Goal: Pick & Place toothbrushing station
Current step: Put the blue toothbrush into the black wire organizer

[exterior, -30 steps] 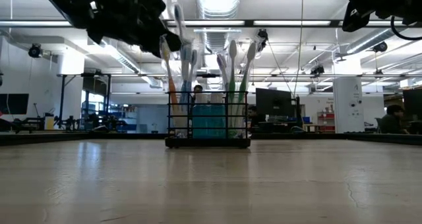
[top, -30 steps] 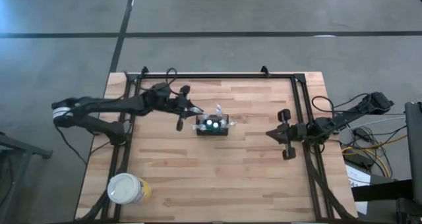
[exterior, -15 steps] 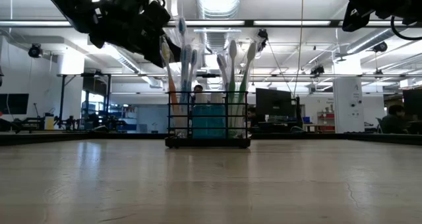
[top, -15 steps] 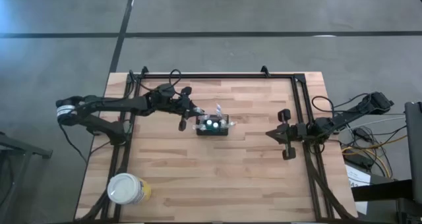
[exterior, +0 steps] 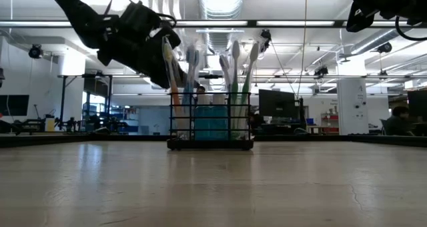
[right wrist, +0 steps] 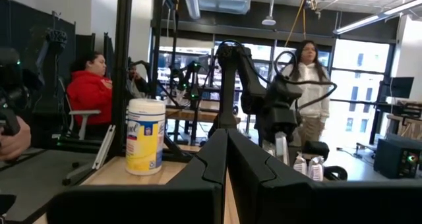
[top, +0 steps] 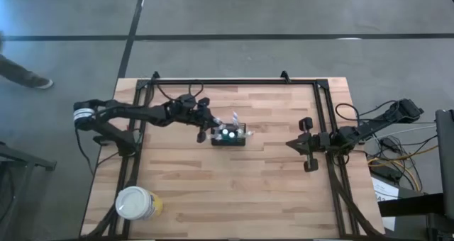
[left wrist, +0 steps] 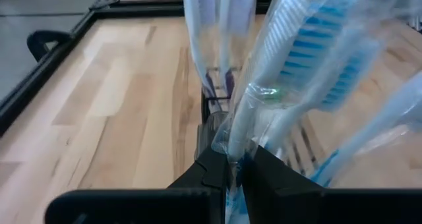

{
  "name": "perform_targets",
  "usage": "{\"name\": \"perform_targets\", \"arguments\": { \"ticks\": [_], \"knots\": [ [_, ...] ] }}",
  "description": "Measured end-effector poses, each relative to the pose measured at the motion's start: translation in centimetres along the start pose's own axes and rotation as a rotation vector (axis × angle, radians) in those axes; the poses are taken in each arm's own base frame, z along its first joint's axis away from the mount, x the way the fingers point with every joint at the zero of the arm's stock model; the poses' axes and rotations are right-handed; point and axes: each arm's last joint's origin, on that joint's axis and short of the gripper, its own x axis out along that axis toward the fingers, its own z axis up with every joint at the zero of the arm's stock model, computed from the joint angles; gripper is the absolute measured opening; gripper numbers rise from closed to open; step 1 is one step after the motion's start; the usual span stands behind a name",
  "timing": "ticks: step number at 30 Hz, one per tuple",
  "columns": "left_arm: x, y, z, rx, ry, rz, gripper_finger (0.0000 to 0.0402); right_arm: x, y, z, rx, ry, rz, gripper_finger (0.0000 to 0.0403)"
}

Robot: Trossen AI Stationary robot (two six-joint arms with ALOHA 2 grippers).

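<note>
Where the arms stand: both over a pale wooden plank table (top: 234, 184).
Left gripper (left wrist: 235, 166): pinching a plastic-wrapped blue-and-white toothbrush (left wrist: 290, 72).
Station: small black wire-mesh caddy (top: 228, 135), just beside that gripper.
Right gripper (top: 306, 143): pressed together, well apart from caddy.

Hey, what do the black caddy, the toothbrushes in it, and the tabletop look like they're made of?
Caddy: thin black wire, probably coated metal, since the bars are see-through. Toothbrushes: plastic handles inside glossy clear wrappers that crinkle and glint. Tabletop: light wood in butcher-block strips with visible grain and a matte finish.
</note>
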Motion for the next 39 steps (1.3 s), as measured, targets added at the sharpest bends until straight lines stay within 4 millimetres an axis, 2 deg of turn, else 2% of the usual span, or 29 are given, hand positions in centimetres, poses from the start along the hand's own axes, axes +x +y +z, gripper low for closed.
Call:
{"name": "perform_targets", "arguments": {
  "ticks": [8, 19, 23, 27, 30, 33, 39],
  "knots": [
    [1.0, 0.2, -1.1, -0.015, 0.031, -0.005, 0.0029, 0.0, 0.0, 0.0, 0.0, 0.0, 0.0, 0.0008],
    [-0.9, -0.1, 0.8, -0.019, -0.025, 0.005, 0.017, 0.0, 0.0, 0.0, 0.0, 0.001, 0.0, 0.0008],
    [-1.4, -0.2, 1.1, -0.018, -0.028, 0.018, 0.0207, 0.0, 0.0, 0.0, 0.001, 0.001, 0.0, 0.0008],
    [-1.7, -0.2, 1.5, -0.016, -0.043, 0.033, 0.0227, 0.0, 0.0, 0.0, 0.003, 0.001, 0.0, 0.0008],
    [-1.8, -0.2, 1.6, -0.029, -0.048, 0.034, 0.0222, 0.0, 0.0, 0.0, 0.004, 0.0, 0.0, 0.0008],
    [-1.8, -0.2, 1.4, -0.034, -0.026, 0.032, 0.019, 0.0, 0.0, 0.0, 0.002, 0.0, 0.0, 0.0008],
    [-1.7, -0.2, 1.1, -0.032, -0.002, 0.035, 0.0063, 0.0, 0.0, 0.0, 0.001, 0.0, 0.0, 0.0008]
  ]
}}
